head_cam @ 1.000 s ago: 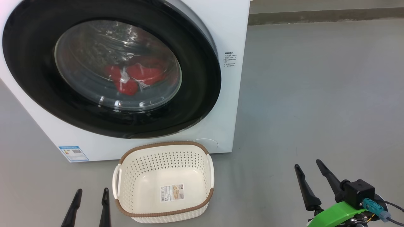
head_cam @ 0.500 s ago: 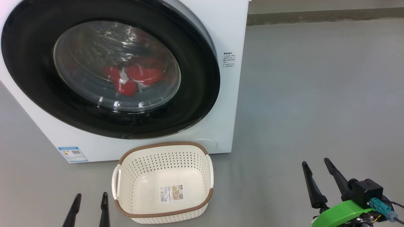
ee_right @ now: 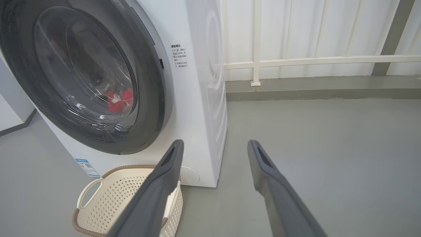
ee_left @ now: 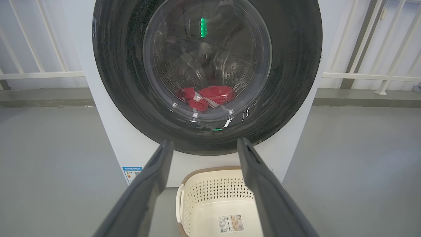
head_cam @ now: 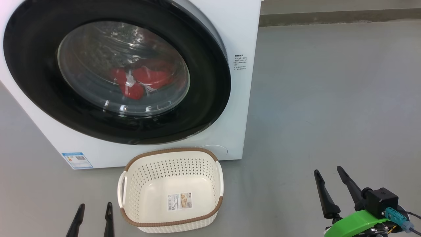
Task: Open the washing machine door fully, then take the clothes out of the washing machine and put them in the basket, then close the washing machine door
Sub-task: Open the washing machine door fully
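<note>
Red clothes (head_cam: 148, 77), probably soft and light, lie behind the door (head_cam: 210, 82); its stiff, glossy rim seems best pulled at the right edge. My jaws gape wide, empty.

- The right gripper (head_cam: 327, 169) sits further toward the right edge of the head view than a second ago.
- The left gripper (head_cam: 95, 204) sits lower in that view than a second ago, with less of it showing above the bottom edge.
- The head camera swings back a touch from half a second ago, so the washing machine (head_cam: 233, 128) shows slightly further right in frame.
</note>
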### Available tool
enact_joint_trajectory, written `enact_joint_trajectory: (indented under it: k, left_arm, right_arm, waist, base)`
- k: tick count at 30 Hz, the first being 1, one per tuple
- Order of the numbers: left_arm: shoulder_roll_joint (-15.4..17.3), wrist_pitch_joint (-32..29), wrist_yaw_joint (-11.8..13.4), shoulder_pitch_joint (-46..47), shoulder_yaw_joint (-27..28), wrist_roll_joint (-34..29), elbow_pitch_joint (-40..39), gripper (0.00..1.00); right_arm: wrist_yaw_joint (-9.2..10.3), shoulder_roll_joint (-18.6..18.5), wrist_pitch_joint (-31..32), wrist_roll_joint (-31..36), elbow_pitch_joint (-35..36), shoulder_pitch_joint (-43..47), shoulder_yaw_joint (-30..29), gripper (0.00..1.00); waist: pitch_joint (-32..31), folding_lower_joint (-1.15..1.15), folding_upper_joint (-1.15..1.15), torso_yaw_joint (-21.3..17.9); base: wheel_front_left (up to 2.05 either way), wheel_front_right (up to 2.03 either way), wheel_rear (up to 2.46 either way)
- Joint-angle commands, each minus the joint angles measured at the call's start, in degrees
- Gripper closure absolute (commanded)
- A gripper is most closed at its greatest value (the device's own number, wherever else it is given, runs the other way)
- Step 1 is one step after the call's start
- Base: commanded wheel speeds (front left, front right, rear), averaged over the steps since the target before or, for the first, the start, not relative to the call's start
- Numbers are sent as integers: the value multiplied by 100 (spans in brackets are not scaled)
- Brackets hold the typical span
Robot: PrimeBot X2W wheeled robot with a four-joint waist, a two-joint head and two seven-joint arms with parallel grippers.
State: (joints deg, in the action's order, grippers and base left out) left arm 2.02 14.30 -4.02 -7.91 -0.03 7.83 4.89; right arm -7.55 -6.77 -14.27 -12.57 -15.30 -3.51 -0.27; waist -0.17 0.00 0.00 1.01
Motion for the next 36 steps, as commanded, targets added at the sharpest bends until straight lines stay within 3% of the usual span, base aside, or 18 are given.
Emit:
enact_joint_trajectory:
  k: [1,5,6,7,8,14,25,36]
  left_arm:
    - [86,70,70,170,185,29,-114,0]
    - [86,70,70,178,173,34,-115,0]
    - [86,70,70,180,170,35,-116,0]
    - [86,70,71,182,166,35,-117,0]
    - [86,70,73,183,161,37,-119,0]
    - [86,70,80,225,119,44,-141,0]
    - [86,70,61,558,27,74,-206,0]
    - [86,70,41,889,-97,186,-230,0]
  right_arm:
    - [6,-6,-73,99,119,-107,146,0]
    - [6,13,-73,83,107,-131,151,0]
    - [6,22,-73,65,104,-142,158,45]
    - [6,31,-73,42,101,-158,163,84]
    - [6,37,-73,27,97,-182,172,100]
    - [6,94,-73,-110,169,-558,273,100]
    - [6,149,-73,-397,119,-2043,481,100]
    - [6,-79,-73,-1008,-532,-3627,545,100]
  waist:
    - [2,0,0,0]
    - [14,0,0,1]
    - [17,0,0,1]
    - [20,0,0,3]
    - [25,0,0,4]
    - [97,0,0,16]
    - [479,0,0,198]
    - [912,0,0,589]
  base:
    - [0,0,0]
    - [0,0,0]
    - [0,0,0]
    - [0,0,0]
    - [0,0,0]
    - [0,0,0]
    - [0,0,0]
    - [0,0,0]
